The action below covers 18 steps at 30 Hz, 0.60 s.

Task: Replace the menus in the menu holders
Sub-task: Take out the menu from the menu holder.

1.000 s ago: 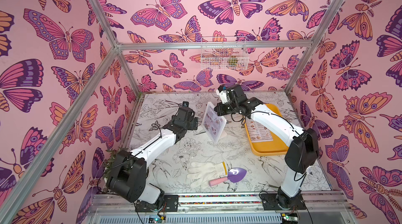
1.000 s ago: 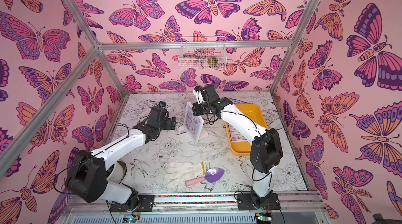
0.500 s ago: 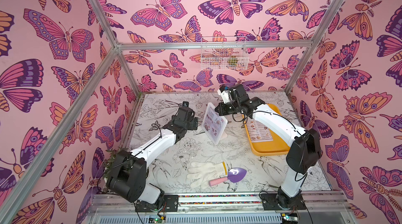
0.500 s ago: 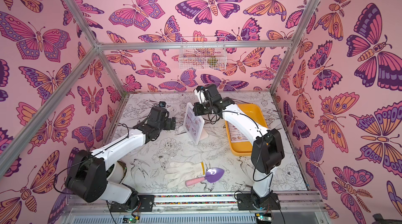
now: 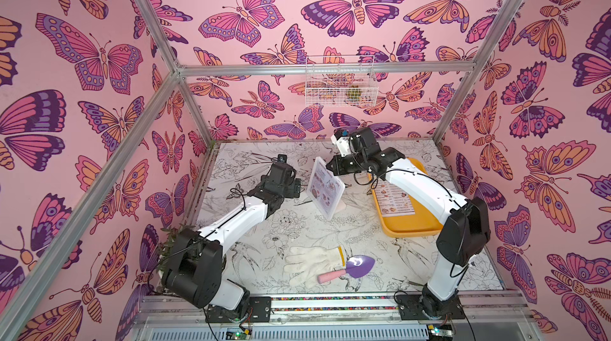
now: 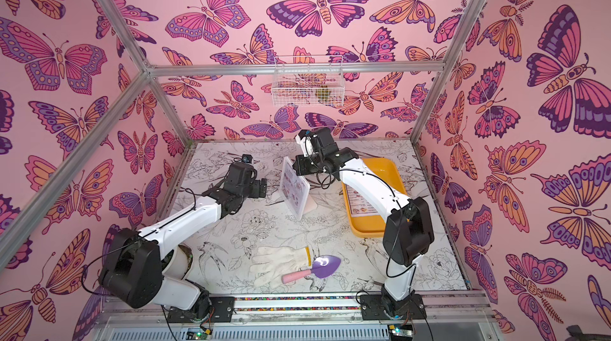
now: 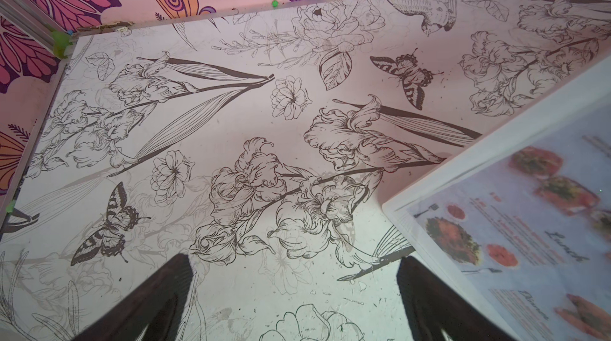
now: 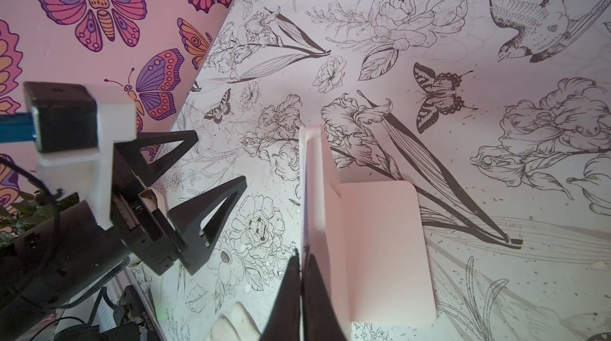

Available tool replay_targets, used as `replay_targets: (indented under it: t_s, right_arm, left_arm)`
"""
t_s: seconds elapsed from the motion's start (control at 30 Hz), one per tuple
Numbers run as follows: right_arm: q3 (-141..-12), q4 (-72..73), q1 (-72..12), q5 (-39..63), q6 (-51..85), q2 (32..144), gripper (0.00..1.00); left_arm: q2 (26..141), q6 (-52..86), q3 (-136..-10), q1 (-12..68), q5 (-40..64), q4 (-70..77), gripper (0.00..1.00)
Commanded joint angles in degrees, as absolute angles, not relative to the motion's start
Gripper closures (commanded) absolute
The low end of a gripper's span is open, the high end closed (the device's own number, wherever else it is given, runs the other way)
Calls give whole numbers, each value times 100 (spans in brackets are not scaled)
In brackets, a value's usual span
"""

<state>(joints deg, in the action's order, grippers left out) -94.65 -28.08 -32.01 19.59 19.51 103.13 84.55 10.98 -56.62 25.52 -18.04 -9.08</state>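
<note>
The menu holder point(image 5: 329, 215) stands upright mid-table, its white foot point(image 8: 380, 240) on the far side. Behind its clear front sits a pale menu point(image 5: 324, 185) with food photos, also visible in the left wrist view point(image 7: 529, 223). My right gripper point(image 5: 330, 169) is at the holder's top edge, shut point(image 8: 301, 251), with a thin pale sheet edge pinched between its fingers. My left gripper point(image 5: 297, 187) hovers open point(image 7: 294, 258) just left of the holder, holding nothing. A second white menu point(image 5: 395, 198) lies flat in the yellow tray point(image 5: 410, 227).
A white glove point(image 5: 310, 261) and a purple trowel point(image 5: 357, 263) with a pink handle lie near the front edge. A wire basket point(image 5: 340, 81) hangs on the back wall. A potted plant point(image 6: 180, 256) stands behind the left arm's base.
My right wrist has shifted slightly to the right above the holder. The holder, its menu and the left arm have not visibly moved.
</note>
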Motion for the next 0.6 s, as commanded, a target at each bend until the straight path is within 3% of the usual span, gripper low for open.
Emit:
replay_targets:
  t_s: [0.0, 0.57]
  right_arm:
    - [-9536, -2772, -3158, 2092, 1969, 10088, 94]
    - [-10143, -3043, -3061, 1570, 1316, 9208, 100]
  left_arm:
    - [8411, 1048, -5739, 2565, -1907, -1046, 1]
    - [8292, 964, -6145, 2490, -2073, -1476, 0]
